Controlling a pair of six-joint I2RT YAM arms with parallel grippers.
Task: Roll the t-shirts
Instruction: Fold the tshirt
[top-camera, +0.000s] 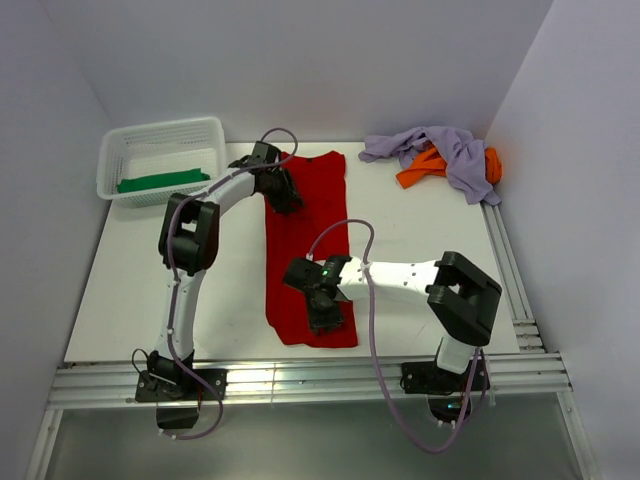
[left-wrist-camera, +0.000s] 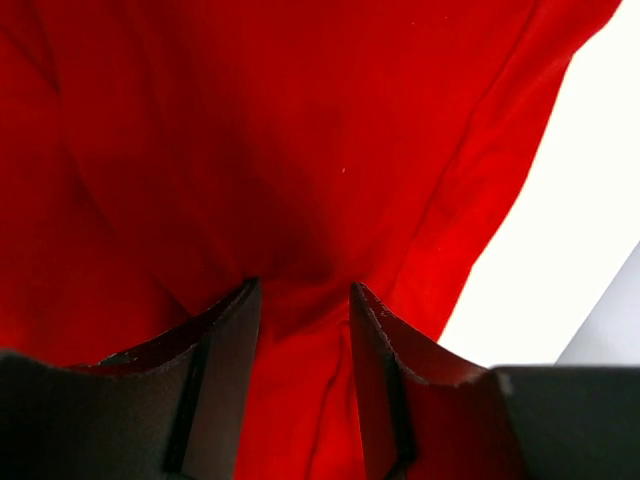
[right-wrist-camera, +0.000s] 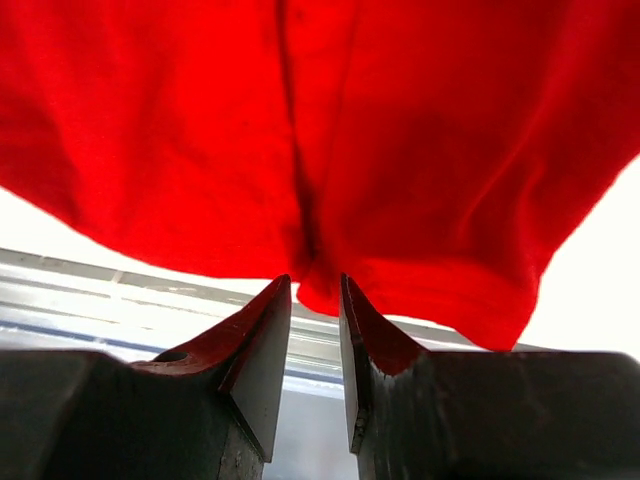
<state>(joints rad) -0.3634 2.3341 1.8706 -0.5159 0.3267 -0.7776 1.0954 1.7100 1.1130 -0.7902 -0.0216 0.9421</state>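
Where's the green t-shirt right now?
In the top view, the green t-shirt lies inside the white basket at far left, left of the red t-shirt.

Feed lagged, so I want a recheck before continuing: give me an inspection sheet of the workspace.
Surface: white table, no spills seen.
Job's things: red t-shirt lying as a long strip at centre; green t-shirt inside the basket, far left; lavender t-shirt and orange t-shirt heaped in the far right corner.
Clutter: nothing seen.
Grippers: left gripper, fingers parted over the strip's far end; right gripper, fingers still parted at its near end.
Cables: lilac cables run along both arms; one arcs over the red t-shirt.
Surroundings: plain walls; metal rails along the near edge.
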